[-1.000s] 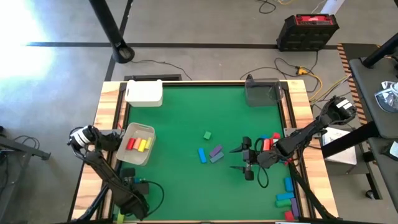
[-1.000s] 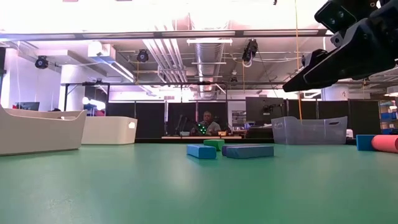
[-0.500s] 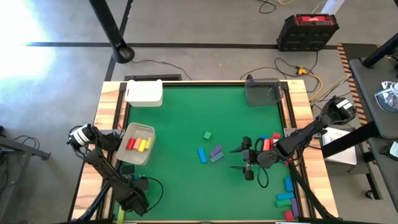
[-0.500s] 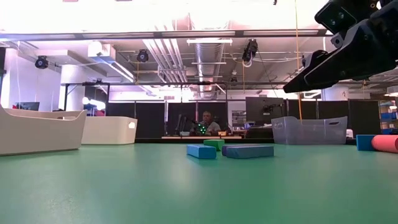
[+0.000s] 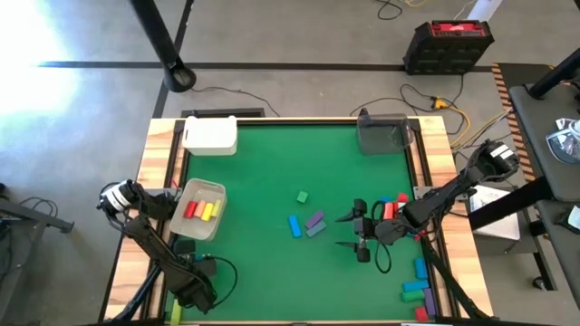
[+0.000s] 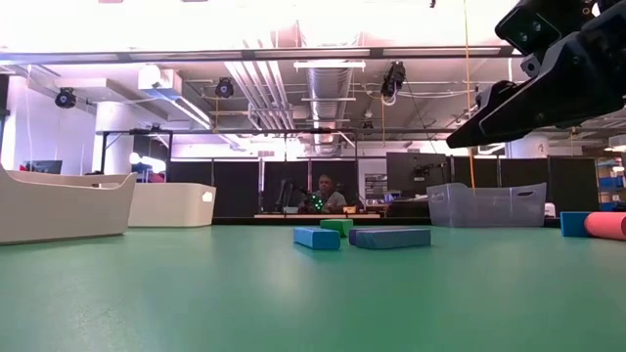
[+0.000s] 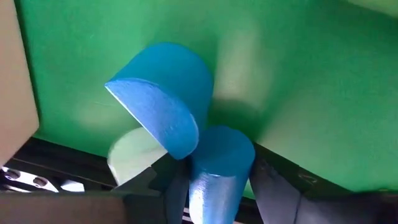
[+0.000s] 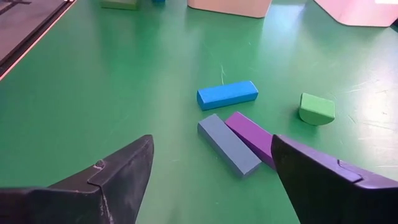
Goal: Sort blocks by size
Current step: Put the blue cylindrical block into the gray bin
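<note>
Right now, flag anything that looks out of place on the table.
Nothing spilled or damaged. One oddity: the left gripper is shut on a blue cylinder with a blue half-round block leaning against it. The right gripper hangs open near the loose blocks.

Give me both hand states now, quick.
Left hand: closed on a blue block, near the table's front-left corner.
Right hand: open, empty, above the mat beside the purple block.

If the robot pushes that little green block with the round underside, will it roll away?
Probably not far. The green block rests on its curved side, so it might rock; tipped onto its flat side, it should slide. It looks solid and stiff, and small enough for the open right hand to grip.
</note>
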Available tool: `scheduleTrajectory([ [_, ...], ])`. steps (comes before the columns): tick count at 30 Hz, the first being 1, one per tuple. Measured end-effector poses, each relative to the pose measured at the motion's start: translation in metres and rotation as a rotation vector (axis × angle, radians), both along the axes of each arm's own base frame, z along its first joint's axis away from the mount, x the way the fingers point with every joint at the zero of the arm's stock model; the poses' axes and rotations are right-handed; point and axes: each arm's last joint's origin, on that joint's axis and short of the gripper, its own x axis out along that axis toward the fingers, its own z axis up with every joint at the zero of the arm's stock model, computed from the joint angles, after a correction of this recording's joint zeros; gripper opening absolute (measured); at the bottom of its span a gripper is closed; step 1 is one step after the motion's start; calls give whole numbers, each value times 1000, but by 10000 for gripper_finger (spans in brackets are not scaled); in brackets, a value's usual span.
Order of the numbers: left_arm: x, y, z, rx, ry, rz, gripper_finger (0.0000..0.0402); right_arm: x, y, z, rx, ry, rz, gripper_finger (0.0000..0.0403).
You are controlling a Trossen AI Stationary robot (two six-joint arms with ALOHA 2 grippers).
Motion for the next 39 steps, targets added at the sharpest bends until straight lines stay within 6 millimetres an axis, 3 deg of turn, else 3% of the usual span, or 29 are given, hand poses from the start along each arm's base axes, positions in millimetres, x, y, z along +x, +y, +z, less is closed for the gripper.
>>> scheduleTrajectory([
  [6, -1, 0, 0, -7, 15, -1, 165, 0, 0, 0, -1, 0, 1, 324],
  [11, 0, -2, 3, -16, 24, 6, 117, 0, 0, 0, -1, 0, 1, 313],
  [14, 4, -3, 12, 39, 37, 61, 113, 0, 0, 0, -2, 0, 1, 306],
  [21, 21, -19, 74, 81, -11, 75, 113, 0, 0, 0, -7, -2, 5, 297],
  [24, 31, -19, 111, 243, -222, 88, 118, 0, 0, 0, -12, -2, 7, 301],
  [27, 43, -18, 141, 314, -610, 80, 121, 1, 0, 1, -11, -5, 7, 307],
  [30, 52, -2, 161, 438, -899, 95, 120, 1, 0, 1, -11, -4, 9, 310],
  [33, 62, 22, 168, 548, -1006, 70, 116, 1, 0, 1, -5, -2, 7, 307],
  [39, 75, 97, 151, 671, -812, 223, 115, 0, 0, -1, 1, 10, 6, 291],
])
